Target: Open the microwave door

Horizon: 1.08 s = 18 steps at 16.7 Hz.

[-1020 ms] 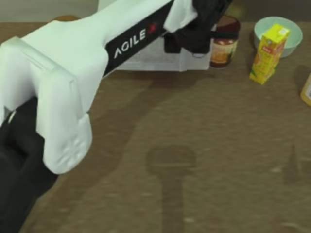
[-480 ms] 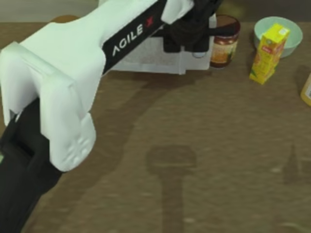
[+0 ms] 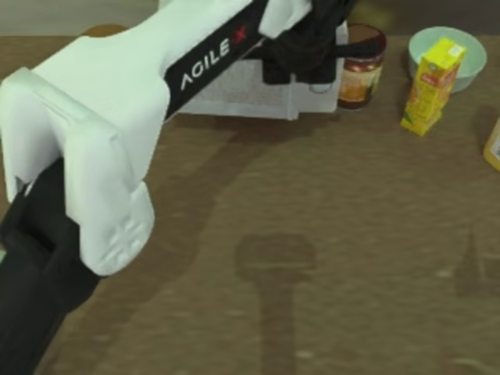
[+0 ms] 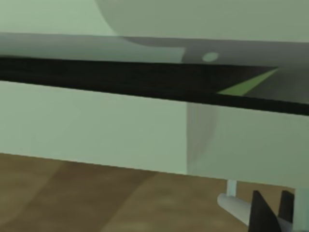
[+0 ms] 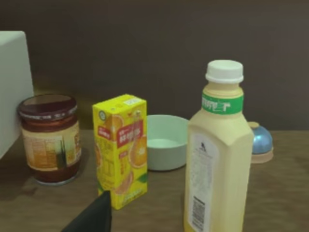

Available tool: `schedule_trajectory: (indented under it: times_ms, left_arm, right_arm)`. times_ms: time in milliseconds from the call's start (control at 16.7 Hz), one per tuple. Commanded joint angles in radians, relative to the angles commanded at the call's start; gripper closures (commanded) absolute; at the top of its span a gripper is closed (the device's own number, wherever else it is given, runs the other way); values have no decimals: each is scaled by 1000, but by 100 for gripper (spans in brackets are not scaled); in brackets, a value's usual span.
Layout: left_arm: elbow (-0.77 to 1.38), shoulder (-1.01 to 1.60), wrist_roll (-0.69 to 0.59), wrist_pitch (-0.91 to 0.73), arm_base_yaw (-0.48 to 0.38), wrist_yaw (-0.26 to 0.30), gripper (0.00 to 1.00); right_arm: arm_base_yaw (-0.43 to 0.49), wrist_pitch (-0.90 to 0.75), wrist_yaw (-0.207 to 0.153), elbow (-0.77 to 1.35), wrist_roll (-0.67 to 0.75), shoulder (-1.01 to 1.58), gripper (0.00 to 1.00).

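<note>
The microwave [image 3: 258, 86] is set at the table's [image 3: 351, 234] far edge, just beside a sauce jar [image 3: 361, 66], its door [image 3: 242, 90] overlapped by the left gripper [image 3: 301, 55], finger spread not discernible.

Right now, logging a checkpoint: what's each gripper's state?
Left gripper: at the microwave door, cannot be told.
Right gripper: by the juice carton, cannot be told.

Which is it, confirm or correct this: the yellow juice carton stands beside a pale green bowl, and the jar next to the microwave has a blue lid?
Correct it: the jar has a dark red lid, not blue, as the right wrist view shows. The rest holds: the yellow juice carton stands beside the pale green bowl, and the jar sits next to the microwave.
</note>
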Motion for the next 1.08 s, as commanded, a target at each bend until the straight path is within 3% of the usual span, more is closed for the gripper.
schedule_trajectory:
  times_ms: [1080]
  left_arm:
    - [-76,-41,20,45,-3,9,100]
  right_arm:
    - [0,0,0,0,0,0,0]
